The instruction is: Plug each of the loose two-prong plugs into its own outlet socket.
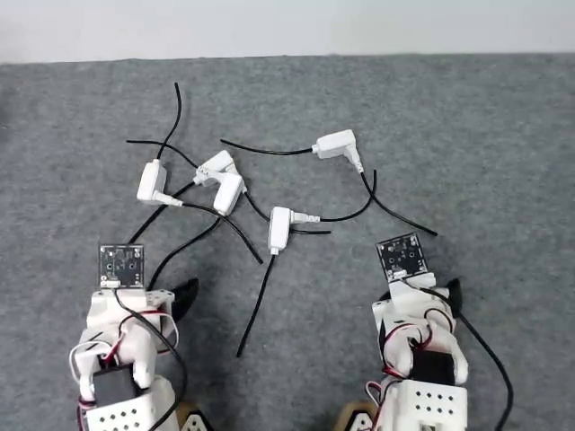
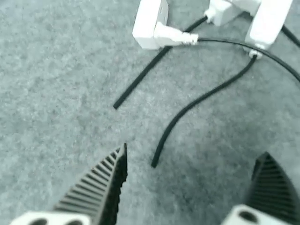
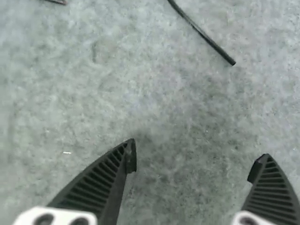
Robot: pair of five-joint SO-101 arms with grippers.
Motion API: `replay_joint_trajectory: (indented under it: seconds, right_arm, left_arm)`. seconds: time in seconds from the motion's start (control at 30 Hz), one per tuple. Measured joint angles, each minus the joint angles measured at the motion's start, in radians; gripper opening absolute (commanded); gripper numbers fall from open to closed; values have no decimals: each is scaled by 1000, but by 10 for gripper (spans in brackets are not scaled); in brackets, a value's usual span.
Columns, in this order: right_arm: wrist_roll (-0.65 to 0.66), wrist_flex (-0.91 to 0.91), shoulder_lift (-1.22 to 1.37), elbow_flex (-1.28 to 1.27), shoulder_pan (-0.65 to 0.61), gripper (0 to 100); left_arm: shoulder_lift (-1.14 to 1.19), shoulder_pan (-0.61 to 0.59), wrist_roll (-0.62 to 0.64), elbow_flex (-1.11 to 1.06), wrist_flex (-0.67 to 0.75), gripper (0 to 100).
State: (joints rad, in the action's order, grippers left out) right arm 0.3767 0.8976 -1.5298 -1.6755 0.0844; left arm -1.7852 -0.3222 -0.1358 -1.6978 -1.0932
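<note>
Partly cropped plugs (image 2: 148, 23), tangled cords (image 2: 201, 101).

Grey carpet (image 1: 503, 135) covers the table — pale wall (image 1: 287, 27) behind.

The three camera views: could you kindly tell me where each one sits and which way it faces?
High view: fixed overhead, looking down on plugs, cords, left arm, right arm.
Left wrist view: on the left arm, facing the mat past the open left gripper.
Right wrist view: on the right arm, facing mat past the open right gripper.
Shared: the leftmost plug, in high and left wrist views.
</note>
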Motion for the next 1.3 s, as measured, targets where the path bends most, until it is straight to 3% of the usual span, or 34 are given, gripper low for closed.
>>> replay_joint_trajectory:
  seconds: [0.27, 0.5, 0.6, 1.3]
  right_arm:
    - [0, 31, 0, 0, 0, 373]
    - [0, 31, 0, 0, 0, 373]
    - [0, 31, 0, 0, 0, 373]
    - [0, 31, 0, 0, 0, 373]
  left_arm:
    - [-9, 0, 25, 0, -63, 393]
    - [-9, 0, 324, 0, -80, 393]
    - [-9, 0, 397, 0, -141, 393]
    - [-9, 0, 423, 0, -158, 393]
